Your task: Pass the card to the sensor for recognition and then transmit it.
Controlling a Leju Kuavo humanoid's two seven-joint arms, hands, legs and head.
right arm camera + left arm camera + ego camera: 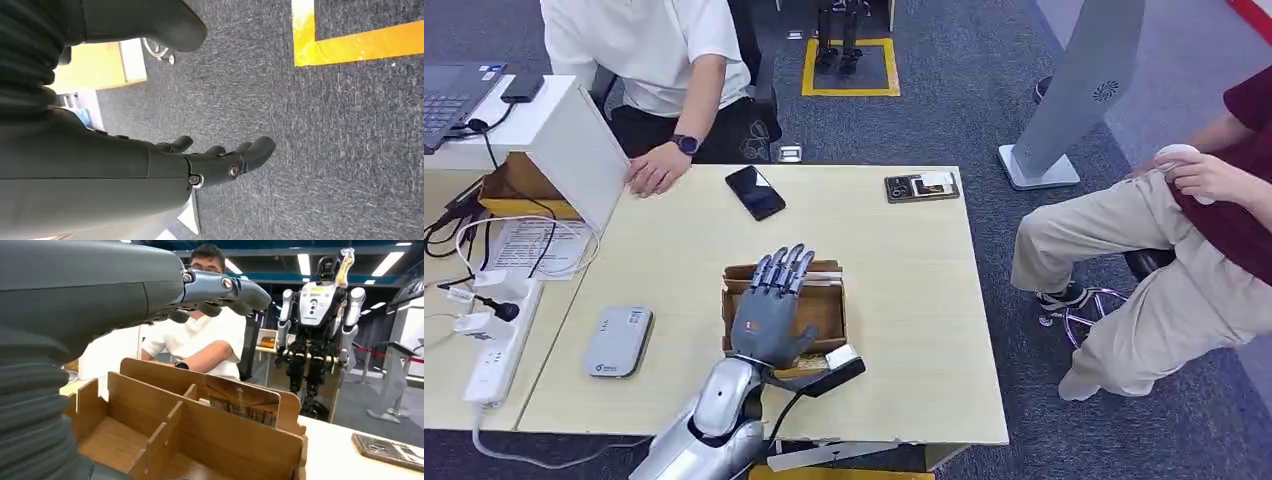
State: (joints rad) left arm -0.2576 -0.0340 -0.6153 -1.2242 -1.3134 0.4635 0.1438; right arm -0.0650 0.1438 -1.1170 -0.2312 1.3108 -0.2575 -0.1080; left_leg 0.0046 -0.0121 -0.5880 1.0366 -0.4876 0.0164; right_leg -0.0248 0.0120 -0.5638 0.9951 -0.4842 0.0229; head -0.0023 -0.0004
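- Beneath the spread fingers of the left hand [771, 308] sits a slotted wooden card box [836, 300]; the fingers are wide apart and hold nothing, probably poised to reach in.
- Just beyond the fingertips [245, 292], a glossy printed card [243, 401] stands upright in a far slot, untouched.
- Well left of the fingers lies the flat grey, round-cornered card sensor [619, 341].
- Hanging over carpet, the right hand [220, 159] has outstretched, empty fingers.

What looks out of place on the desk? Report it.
Nothing stands out. The left hand hovers open over the wooden box; a card stands upright in a slot. Phone and sensor lie flat.
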